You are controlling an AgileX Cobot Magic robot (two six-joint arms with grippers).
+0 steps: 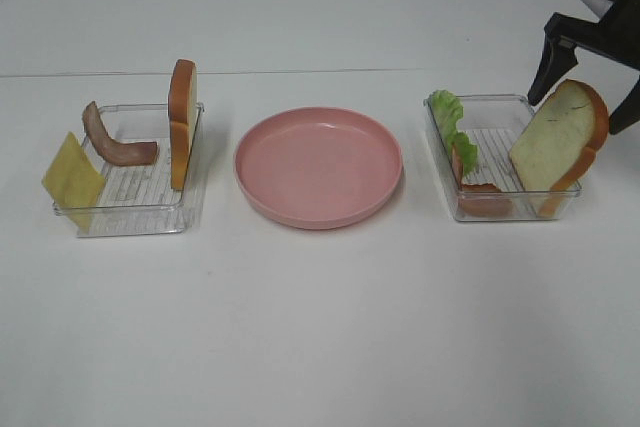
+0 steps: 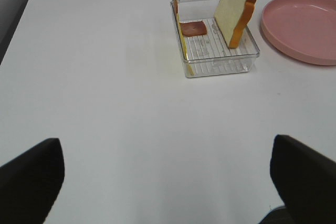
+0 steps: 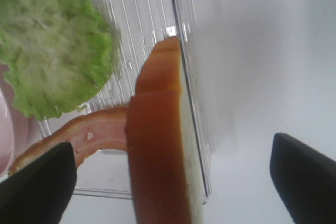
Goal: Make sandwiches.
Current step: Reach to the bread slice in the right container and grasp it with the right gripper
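White, brown-crusted toy bread slice (image 1: 558, 139) stands on edge in the right clear plastic tray (image 1: 515, 210), leaning on its right wall, domed top uppermost. Right jaws straddle it wide open, gripping nothing. Overhead shows its white face; right wrist view, only crust. Left jaws, wide open and empty, appear solely in left wrist view.

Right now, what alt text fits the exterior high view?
An empty pink plate sits between two clear trays. The left tray holds cheese, a bacon strip and upright bread; the right tray holds lettuce, a bacon piece and leaning bread, the open right gripper poised over it.
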